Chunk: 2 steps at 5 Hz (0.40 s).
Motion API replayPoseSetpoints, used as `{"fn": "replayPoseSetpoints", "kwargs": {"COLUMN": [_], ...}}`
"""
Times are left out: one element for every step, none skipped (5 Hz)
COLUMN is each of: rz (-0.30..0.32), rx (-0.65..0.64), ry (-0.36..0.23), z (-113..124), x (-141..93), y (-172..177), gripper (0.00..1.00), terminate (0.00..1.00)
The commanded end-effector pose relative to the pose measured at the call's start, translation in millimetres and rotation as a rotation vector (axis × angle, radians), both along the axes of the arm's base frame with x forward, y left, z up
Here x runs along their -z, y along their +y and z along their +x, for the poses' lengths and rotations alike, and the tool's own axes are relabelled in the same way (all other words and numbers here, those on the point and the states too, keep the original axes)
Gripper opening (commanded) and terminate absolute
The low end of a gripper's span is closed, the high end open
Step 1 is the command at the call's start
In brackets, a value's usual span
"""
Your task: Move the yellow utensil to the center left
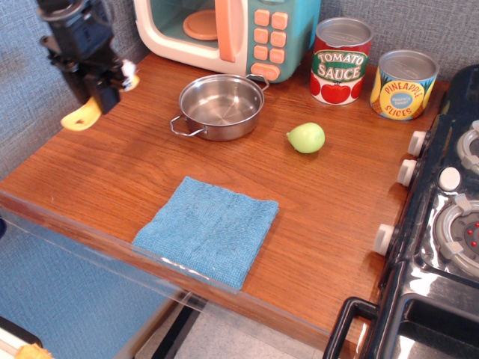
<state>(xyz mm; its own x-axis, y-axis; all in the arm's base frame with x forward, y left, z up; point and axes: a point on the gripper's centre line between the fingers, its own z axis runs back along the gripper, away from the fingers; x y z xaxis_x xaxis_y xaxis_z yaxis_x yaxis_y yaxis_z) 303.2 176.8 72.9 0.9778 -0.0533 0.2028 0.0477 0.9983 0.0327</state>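
The yellow utensil [81, 117] is a small yellow brush; its handle end with a hole sticks out down and to the left, and a bit of white shows near its head by the fingers. My black gripper [105, 90] is shut on it and holds it above the wooden counter [135, 161] at the far left, near the blue-grey wall. The brush's head is mostly hidden by the gripper.
A steel pot [221, 106] stands at the back centre, with a toy microwave [228, 34] behind it. A green pear-like fruit [306, 137], a tomato sauce can [341, 60] and a pineapple can [403, 84] are to the right. A blue cloth [208, 228] lies at the front. A black stove [441, 224] borders the right.
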Motion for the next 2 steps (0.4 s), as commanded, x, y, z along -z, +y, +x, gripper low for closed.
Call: {"fn": "replayPoseSetpoints", "kwargs": {"rz": [0.108, 0.134], "rx": [-0.043, -0.057], "ry": [0.036, 0.131], "z": [17, 16], "x": [6, 24], "y": [18, 17], "gripper": [0.0, 0.0], "terminate": [0.0, 0.0]}}
